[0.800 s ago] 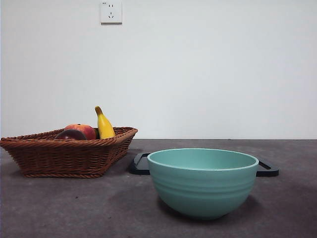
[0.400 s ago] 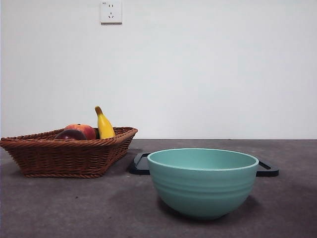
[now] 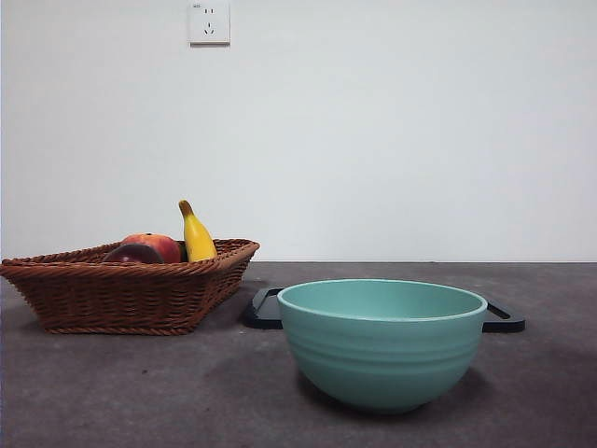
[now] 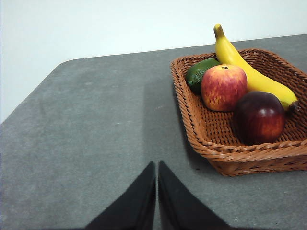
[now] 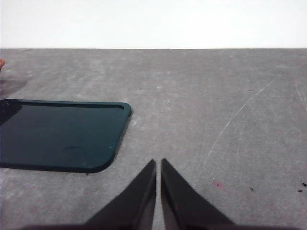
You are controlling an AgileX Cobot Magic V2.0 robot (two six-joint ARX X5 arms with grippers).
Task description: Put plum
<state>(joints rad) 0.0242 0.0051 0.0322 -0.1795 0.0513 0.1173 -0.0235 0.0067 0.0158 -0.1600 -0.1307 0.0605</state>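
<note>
The plum (image 4: 259,117), dark maroon and glossy, lies in the wicker basket (image 4: 201,129) next to a red-orange fruit (image 4: 223,87), a yellow banana (image 4: 249,72) and a green fruit (image 4: 199,73). From the front, only the plum's top (image 3: 131,253) shows above the basket rim (image 3: 131,271). My left gripper (image 4: 157,167) is shut and empty, hovering over bare table short of the basket. My right gripper (image 5: 158,165) is shut too, over grey table beside the dark tray (image 5: 57,134). Neither arm shows in the front view.
A large teal bowl (image 3: 382,341) stands near the front, right of the basket. Behind it lies the flat dark tray (image 3: 504,320). A white wall with a socket (image 3: 209,22) closes the far side. The table's left edge (image 4: 29,105) shows in the left wrist view.
</note>
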